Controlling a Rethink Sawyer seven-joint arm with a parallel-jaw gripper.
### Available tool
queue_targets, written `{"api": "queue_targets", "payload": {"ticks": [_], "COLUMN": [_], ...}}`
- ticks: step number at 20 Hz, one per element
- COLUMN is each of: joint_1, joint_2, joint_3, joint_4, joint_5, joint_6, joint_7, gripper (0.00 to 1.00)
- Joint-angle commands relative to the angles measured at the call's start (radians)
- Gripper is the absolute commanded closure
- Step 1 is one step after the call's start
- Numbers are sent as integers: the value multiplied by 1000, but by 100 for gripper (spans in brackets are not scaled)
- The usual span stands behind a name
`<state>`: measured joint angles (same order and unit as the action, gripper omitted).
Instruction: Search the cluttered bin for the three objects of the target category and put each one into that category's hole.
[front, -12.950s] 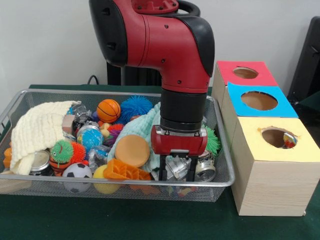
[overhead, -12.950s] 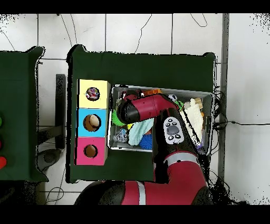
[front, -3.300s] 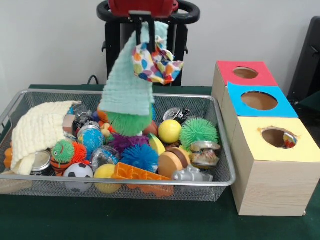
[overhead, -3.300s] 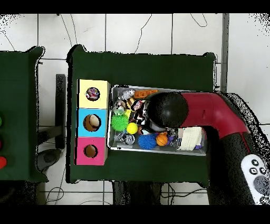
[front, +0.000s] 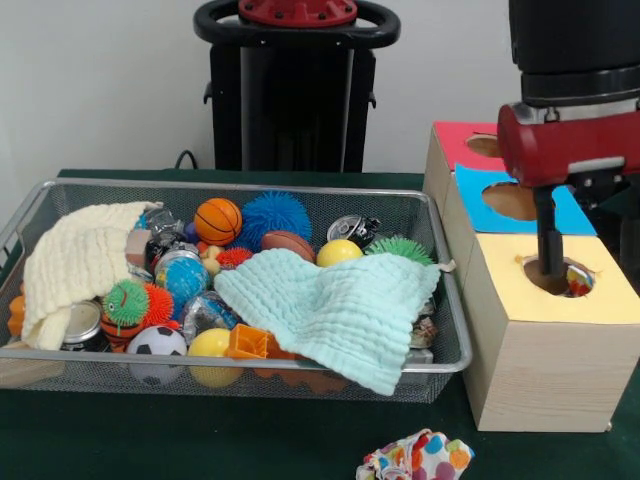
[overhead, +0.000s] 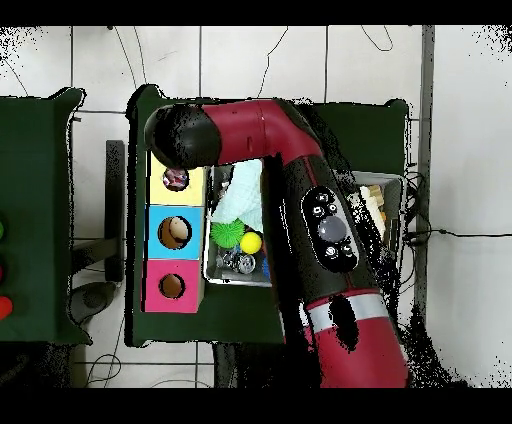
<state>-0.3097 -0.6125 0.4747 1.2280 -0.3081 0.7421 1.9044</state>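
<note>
my red and black arm stood vertical over the yellow-topped pale wooden box, my gripper (front: 549, 262) holding one visible finger above its rough round hole (front: 556, 276); whether the jaws were open or closed i could not tell. a dotted white cloth piece (front: 416, 456) lay crumpled on the green table before the silver wire mesh bin (front: 441, 357), well apart from me.

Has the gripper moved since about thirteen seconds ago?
Yes. In the front view the gripper has gone from the bin rightward to the yellow-topped box, its tip now at the hole.
</note>
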Motion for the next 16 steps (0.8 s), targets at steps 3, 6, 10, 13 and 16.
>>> {"api": "queue_targets", "payload": {"ticks": [3,6,10,13,16], "joint_1": [-7,2,-10,-2,16], "joint_2": [123,43,20,69,107], "joint_3": [-14,-29,-24,-32,-51], "joint_4": [-268,-211,-114,-134,-165], "joint_5": [-13,-58,-61,-86,-106], "joint_6": [370,461,404,338,277], "joint_7": [-110,-185,-165,-113,-33], "gripper": [0,0,0,0,0]}}
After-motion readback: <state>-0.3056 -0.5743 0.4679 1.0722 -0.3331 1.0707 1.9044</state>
